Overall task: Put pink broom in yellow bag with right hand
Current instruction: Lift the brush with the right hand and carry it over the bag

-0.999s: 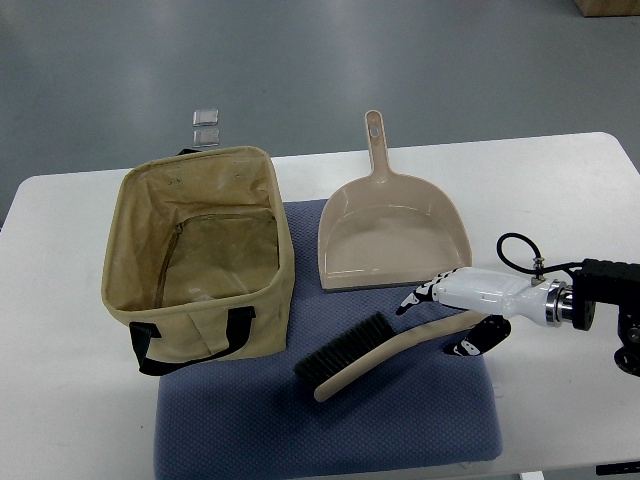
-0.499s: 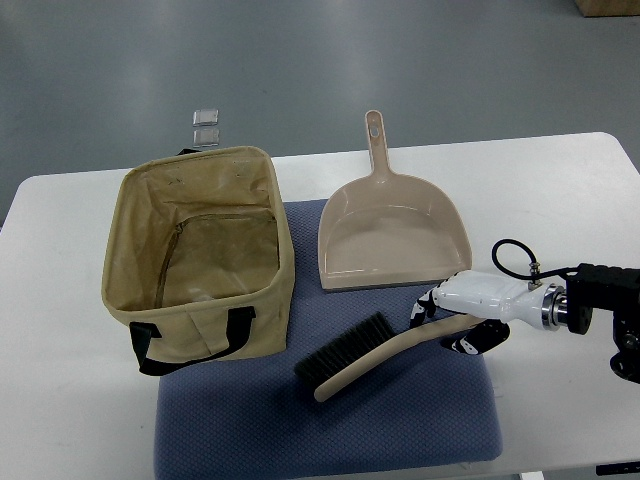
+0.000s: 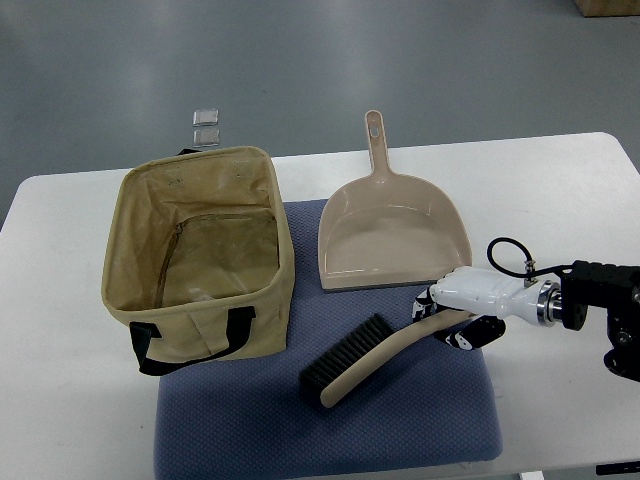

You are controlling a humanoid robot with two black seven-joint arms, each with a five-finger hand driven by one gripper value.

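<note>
Moved since the earlier frames: your right hand [image 3: 452, 312] has slid in toward 9 o'clock and closed over the handle end of the pink broom [image 3: 385, 353]; the broom's bristle head has shifted a little toward 3 o'clock and the whole brush now lies at a slightly changed angle.

Items, left to right:

1. Yellow bag [image 3: 199, 255] – open-topped fabric box with black handles, upright, at 9 o'clock of the scene; most of its base rests on the blue mat [image 3: 400, 430], its left edge over the white table [image 3: 60, 400]. Nothing visible inside but its inner pocket.

2. Two small clear squares [image 3: 206, 126] – on the grey floor beyond the table, at 12 o'clock of the bag.

3. Pink broom – you will find it lying flat on the mat, just off the bag's near right corner, at about 4 o'clock of it, not touching it. Dark bristles point to 11 o'clock; the handle runs up toward 2 o'clock into the hand. Not yet in the bag.

4. Pink dustpan [image 3: 392, 230] – flat, handle toward 12 o'clock, lip on the mat's far edge, just above the broom.

5. Right hand – white shell, fingers [image 3: 424, 308] curled round the broom handle, arm entering from 3 o'clock. Grasp looks closed; the broom has not left the mat
</note>
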